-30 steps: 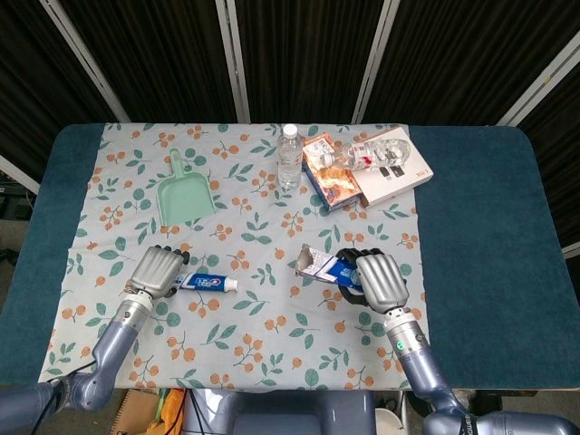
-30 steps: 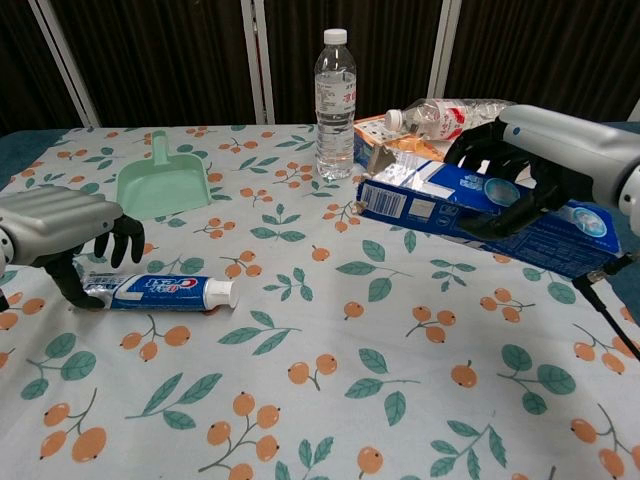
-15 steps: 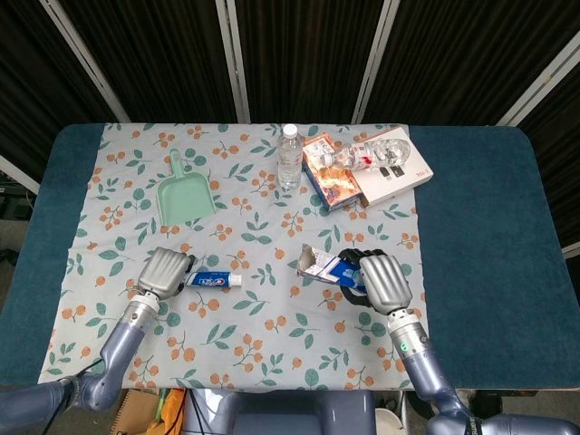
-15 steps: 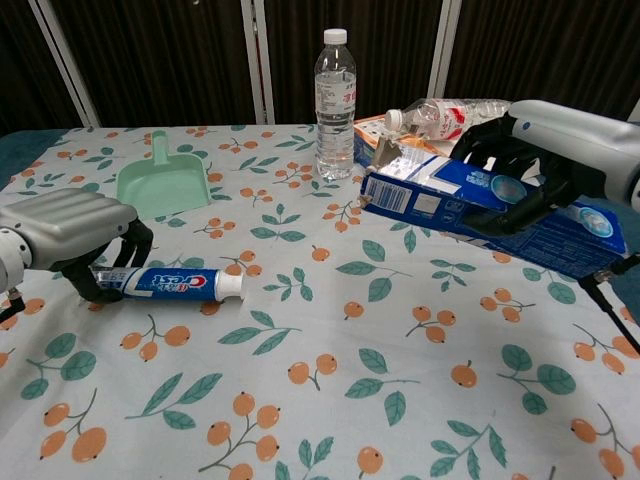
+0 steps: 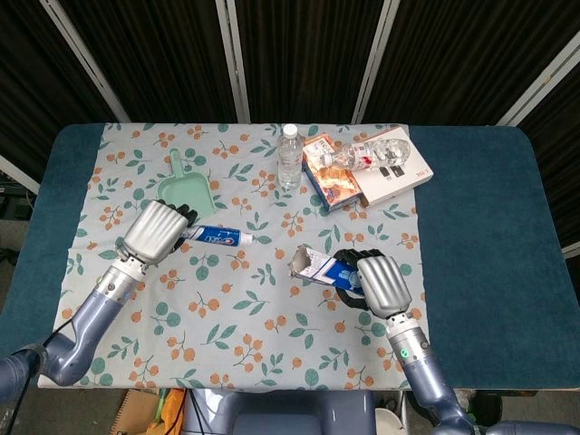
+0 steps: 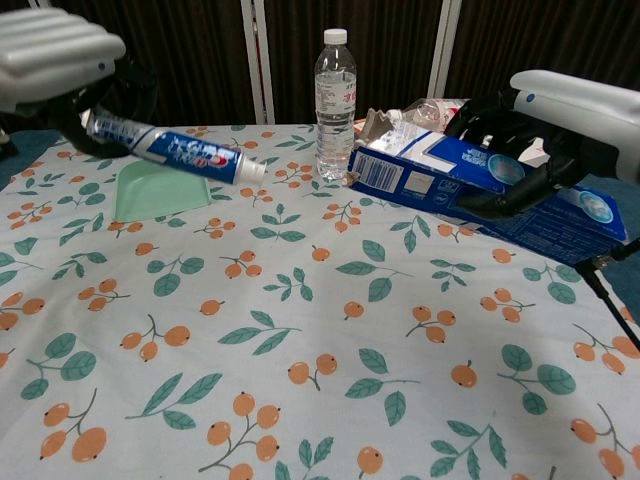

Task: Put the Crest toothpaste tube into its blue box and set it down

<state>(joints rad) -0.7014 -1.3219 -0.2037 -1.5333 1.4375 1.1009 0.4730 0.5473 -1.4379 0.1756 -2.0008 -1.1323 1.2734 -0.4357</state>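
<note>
My left hand (image 5: 155, 232) (image 6: 62, 62) grips the tail end of the Crest toothpaste tube (image 5: 219, 236) (image 6: 180, 149) and holds it well above the cloth, cap pointing right and slightly down. My right hand (image 5: 381, 283) (image 6: 560, 115) holds the blue box (image 5: 319, 268) (image 6: 470, 184) off the table, tilted, with its open flapped end facing left toward the tube. A gap of bare cloth separates the cap from the box mouth.
A green dustpan (image 5: 184, 194) (image 6: 156, 180) lies under the left hand's side. An upright water bottle (image 5: 288, 157) (image 6: 333, 104) stands at the back centre, with a lying bottle (image 5: 376, 149) and flat boxes (image 5: 331, 177) behind the blue box. The floral cloth (image 6: 330, 340) covers the table.
My left hand has lifted the toothpaste tube off the cloth and carried it up and away from me. The blue box has shifted slightly left and up in my right hand.
</note>
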